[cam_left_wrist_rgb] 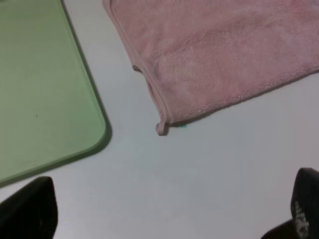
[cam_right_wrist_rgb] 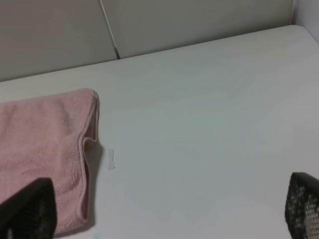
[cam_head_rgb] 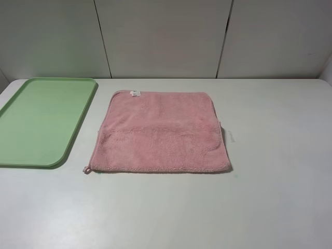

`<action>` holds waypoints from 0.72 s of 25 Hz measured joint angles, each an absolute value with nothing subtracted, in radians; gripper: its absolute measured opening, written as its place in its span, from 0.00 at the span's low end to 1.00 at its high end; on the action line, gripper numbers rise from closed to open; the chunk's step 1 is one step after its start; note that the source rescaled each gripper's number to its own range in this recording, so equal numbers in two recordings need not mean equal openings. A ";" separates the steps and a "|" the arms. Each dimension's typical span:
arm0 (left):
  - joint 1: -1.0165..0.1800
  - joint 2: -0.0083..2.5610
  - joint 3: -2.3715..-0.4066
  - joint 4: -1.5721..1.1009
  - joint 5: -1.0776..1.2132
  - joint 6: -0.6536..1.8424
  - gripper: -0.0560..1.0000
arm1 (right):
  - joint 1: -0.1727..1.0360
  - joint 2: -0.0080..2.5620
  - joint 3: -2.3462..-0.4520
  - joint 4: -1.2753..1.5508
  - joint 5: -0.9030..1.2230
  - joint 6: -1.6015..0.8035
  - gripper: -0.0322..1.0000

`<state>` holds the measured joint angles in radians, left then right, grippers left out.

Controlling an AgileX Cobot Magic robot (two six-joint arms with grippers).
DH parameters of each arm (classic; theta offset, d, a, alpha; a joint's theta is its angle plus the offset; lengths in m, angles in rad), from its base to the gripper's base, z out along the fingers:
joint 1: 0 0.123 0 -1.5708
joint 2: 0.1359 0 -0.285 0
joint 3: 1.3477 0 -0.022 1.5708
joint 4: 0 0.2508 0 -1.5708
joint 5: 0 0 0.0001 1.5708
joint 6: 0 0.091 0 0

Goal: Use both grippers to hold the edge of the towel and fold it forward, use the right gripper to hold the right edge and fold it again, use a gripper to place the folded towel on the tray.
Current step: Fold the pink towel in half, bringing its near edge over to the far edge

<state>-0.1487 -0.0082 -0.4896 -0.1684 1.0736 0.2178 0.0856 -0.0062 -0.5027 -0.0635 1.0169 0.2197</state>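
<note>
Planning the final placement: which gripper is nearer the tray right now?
Left. The left gripper hovers by the tray, near its rounded corner; the right gripper is beyond the towel, on its far side.

Exterior high: raised, distant, looking down across the whole white bench (cam_head_rgb: 280,207). Left wrist: low, close, looking past the left pincer (cam_left_wrist_rgb: 167,211); corner of the soft pink terry towel (cam_left_wrist_rgb: 224,55) ahead, shared. Right wrist: likewise past the right pincer (cam_right_wrist_rgb: 164,214), opposite towel edge.

Pink towel (cam_head_rgb: 161,132) — light-green tray (cam_head_rgb: 39,122)
</note>
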 joint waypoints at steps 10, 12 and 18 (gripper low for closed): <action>-0.149 -0.008 -0.490 -0.168 1.074 0.218 0.93 | 0.086 -0.006 -0.503 -0.063 1.017 0.220 1.00; -0.149 -0.008 -0.490 -0.168 1.074 0.218 0.93 | 0.086 -0.006 -0.503 -0.063 1.017 0.220 1.00; -0.149 -0.008 -0.490 -0.168 1.074 0.218 0.93 | 0.086 -0.006 -0.503 -0.063 1.017 0.220 1.00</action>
<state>-0.1487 -0.0082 -0.4896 -0.1684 1.0736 0.2178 0.0856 -0.0062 -0.5027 -0.0635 1.0169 0.2197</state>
